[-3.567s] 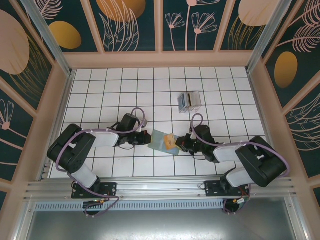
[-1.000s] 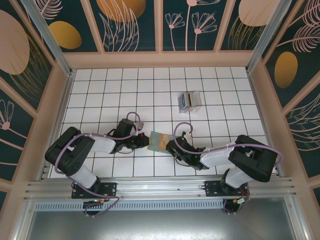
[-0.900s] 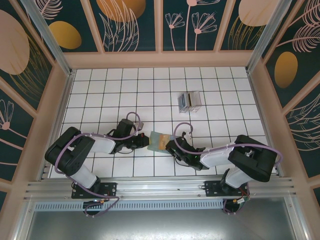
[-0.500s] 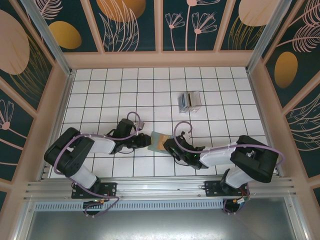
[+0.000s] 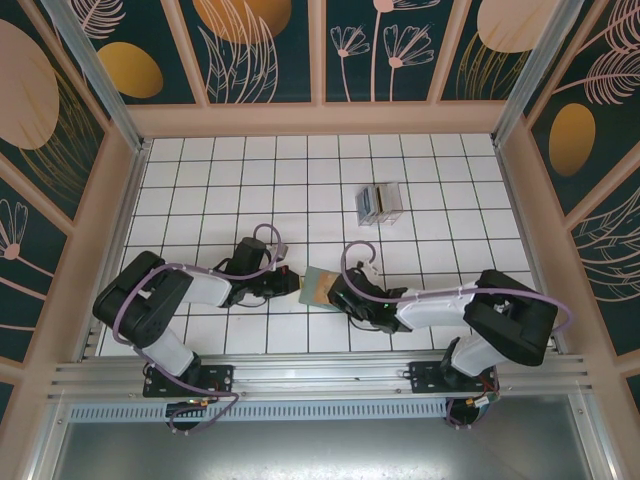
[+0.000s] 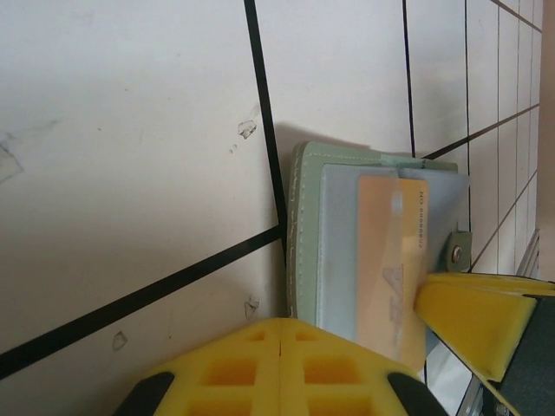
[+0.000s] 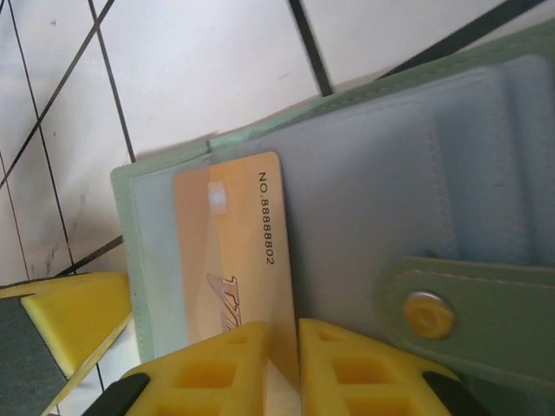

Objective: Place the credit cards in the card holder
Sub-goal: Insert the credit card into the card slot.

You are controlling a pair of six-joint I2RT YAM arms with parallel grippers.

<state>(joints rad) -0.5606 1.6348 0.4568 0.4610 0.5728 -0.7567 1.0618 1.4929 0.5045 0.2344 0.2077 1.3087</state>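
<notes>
Right wrist view: thin rigid tan card [image 7: 230, 251], glossy, printed with digits, one short end under the yellow foam pads [image 7: 355, 364] of the right gripper [image 7: 284, 342]; lying flat on the open card holder [image 7: 364, 208], stitched grey-green leather-like skin with smooth blue-grey pockets and a round metal snap [image 7: 429, 314]. Left gripper [image 6: 282, 342] pressed shut, pads together, just at the card holder's stitched edge

Card [image 7: 227, 251] lower end hidden under yellow pads [image 7: 204, 373]; wallet [image 7: 364, 173] cut off at right edge.
</notes>
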